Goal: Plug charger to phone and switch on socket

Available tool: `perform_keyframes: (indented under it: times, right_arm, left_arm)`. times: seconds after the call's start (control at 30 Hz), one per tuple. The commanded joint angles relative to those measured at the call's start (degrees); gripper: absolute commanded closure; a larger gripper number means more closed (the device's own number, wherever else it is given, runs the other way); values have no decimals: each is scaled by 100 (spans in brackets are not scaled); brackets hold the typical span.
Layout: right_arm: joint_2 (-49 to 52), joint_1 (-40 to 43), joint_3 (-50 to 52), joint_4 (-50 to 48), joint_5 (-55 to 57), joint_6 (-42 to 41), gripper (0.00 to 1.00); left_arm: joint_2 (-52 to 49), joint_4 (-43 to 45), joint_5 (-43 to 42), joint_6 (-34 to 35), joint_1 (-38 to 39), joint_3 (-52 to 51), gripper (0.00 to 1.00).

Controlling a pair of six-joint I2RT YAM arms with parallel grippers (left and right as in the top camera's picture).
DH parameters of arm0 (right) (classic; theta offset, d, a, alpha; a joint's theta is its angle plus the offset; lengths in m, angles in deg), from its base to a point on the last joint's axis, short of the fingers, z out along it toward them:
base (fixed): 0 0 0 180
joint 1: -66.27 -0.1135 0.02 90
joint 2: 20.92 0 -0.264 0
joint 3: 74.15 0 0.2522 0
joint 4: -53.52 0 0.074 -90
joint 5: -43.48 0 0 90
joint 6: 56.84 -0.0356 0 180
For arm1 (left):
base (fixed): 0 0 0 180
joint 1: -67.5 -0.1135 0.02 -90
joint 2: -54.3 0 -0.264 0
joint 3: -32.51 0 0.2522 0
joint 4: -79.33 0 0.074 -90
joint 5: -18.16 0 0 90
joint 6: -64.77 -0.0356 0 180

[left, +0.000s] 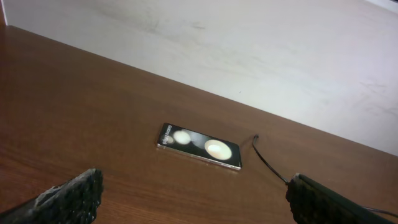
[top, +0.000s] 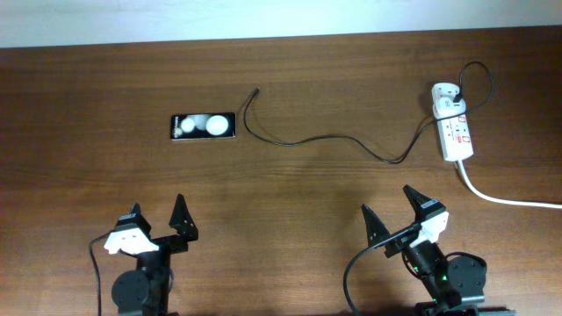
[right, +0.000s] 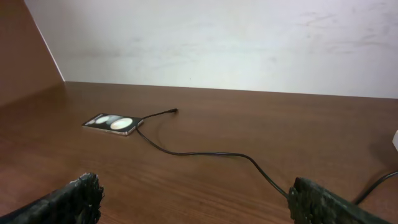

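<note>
Left hand (top: 158,211) and right hand (top: 387,204) stand wide and empty near the front edge of the bench (top: 88,175). The phone (top: 204,126) lies on the left. The free tip of the charger (top: 316,140) rests near its right end, unplugged and apparently staged for insertion. The socket (top: 454,123) sits far right.

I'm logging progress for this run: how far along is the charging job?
Nothing looks done. The charger cable lies loose, its connector tip apart from the phone, its other end at the power strip. Nothing is in hand: left tool and right tool are open and empty. Left: plug the tip into the phone, then flip the strip's switch, whose state is too small to read.
</note>
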Motion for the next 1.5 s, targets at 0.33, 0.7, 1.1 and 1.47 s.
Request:
perform_keyframes:
  times: [0.33,0.7,1.1,1.47]
  right_arm:
    - [-42,22,57,-15,-31,-22,1]
    - [-42,22,57,-15,-31,-22,1]
    - [-42,22,57,-15,-31,-22,1]
    - [-42,22,57,-15,-31,-22,1]
  left_arm:
    - [-1200,-1095,-901,-1683,-28,2046,1]
    - [-7049,-4205,-903,-3932,28,7707,1]
    - [-10810,-5788,-1102,-6913,787,9796,1]
    - [-12987,-5864,-160,-7055,787,11733,1]
